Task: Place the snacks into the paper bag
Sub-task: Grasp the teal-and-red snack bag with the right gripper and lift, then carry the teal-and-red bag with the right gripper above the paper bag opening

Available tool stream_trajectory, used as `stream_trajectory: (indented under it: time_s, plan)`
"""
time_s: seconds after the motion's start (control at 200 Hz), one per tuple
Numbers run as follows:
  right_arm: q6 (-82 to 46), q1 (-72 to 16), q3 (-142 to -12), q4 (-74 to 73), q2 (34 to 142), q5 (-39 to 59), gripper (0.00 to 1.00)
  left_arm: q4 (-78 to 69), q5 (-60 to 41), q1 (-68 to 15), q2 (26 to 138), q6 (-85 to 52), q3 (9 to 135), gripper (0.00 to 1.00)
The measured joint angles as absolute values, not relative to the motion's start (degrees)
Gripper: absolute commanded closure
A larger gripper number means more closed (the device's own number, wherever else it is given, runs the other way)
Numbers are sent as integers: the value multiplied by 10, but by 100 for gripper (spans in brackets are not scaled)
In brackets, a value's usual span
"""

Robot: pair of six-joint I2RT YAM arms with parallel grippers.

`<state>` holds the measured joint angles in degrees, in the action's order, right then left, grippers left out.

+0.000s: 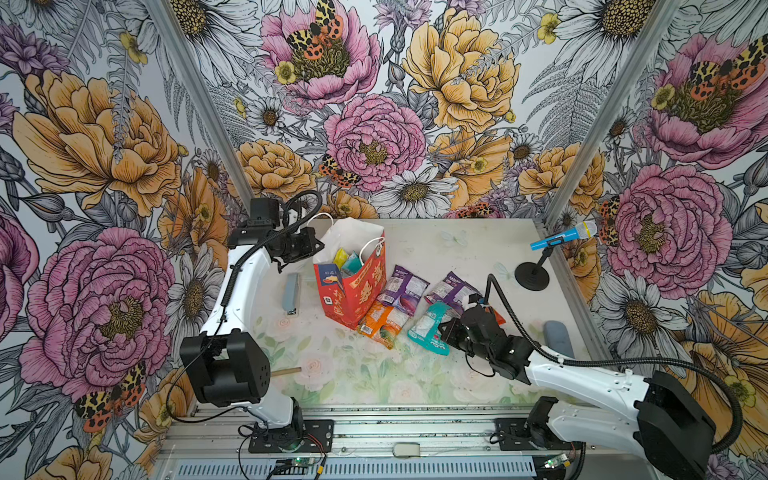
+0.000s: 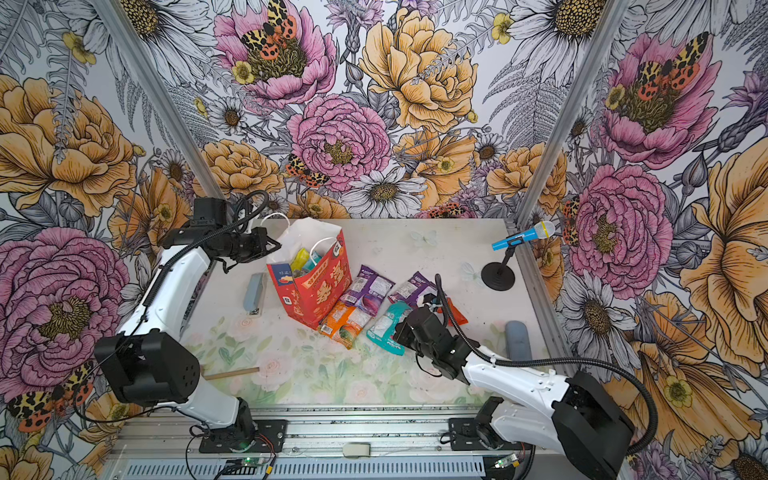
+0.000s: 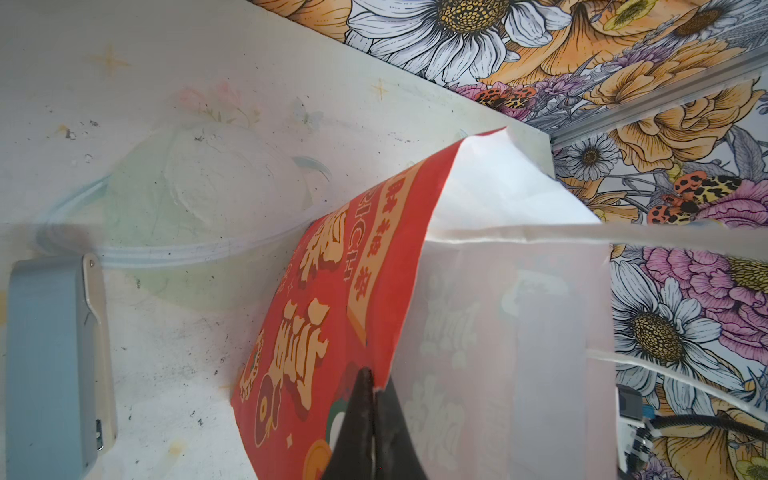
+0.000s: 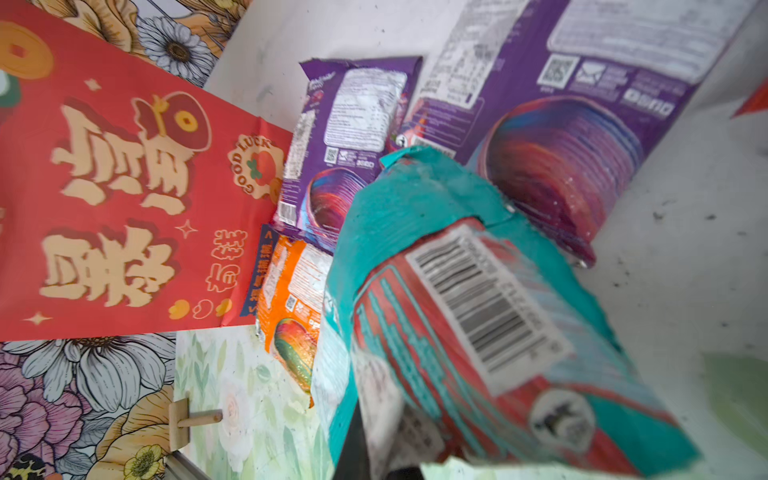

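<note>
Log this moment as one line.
left gripper: shut on paper bag rim | right gripper: shut on teal packet | paper bag: upright

Red paper bag upright, snacks beside, teal packet pinched

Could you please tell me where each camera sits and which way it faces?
Top views: high above the front rail, looking down and back over the table; left arm and right arm show in both top views.
Left wrist: looks along the left gripper pinching the paper bag rim.
Right wrist: looks along the right gripper clamping the teal packet.
Shared: both wrist views show the bag's red face.
</note>
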<state>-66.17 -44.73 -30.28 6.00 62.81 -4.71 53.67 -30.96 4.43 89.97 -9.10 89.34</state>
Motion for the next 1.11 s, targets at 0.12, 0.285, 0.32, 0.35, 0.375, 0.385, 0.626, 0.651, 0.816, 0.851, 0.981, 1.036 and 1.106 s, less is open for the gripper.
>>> stream_trajectory:
  time_s: [0.12,0.285,0.32,0.35,0.375,0.385,0.626,0.651,0.816,0.851,0.981,1.036,1.106]
  plan:
    - [-639,-447,-339,97,610,-62,100,537,-310,44,900,-91,893,100]
    - [-592,-446,-404,144,610,-80,100,537,-310,44,900,-91,893,100]
    - [-581,-443,-420,153,614,-83,100,537,-310,44,900,-91,893,100]
    - [-570,-441,-436,160,618,-85,100,537,-310,44,900,-91,893,100]
    - [-562,-439,-447,164,622,-86,100,537,-310,44,900,-91,893,100]
    - [-558,-438,-453,165,624,-87,100,537,-310,44,900,-91,893,100]
    - [-470,-409,-577,189,686,-106,100,537,-310,44,898,-91,893,100]
    - [-462,-407,-592,191,694,-107,100,537,-309,44,898,-91,893,100]
    - [-404,-395,-689,195,746,-109,100,537,-309,44,898,-91,893,100]
    - [-393,-393,-709,195,756,-109,100,537,-310,44,898,-91,893,100]
    - [-356,-383,-780,195,799,-107,100,537,-310,44,898,-91,893,100]
    - [-342,-381,-808,196,818,-103,100,537,-310,44,898,-91,893,100]
    - [-326,-378,-846,197,843,-99,100,537,-309,44,898,-91,893,100]
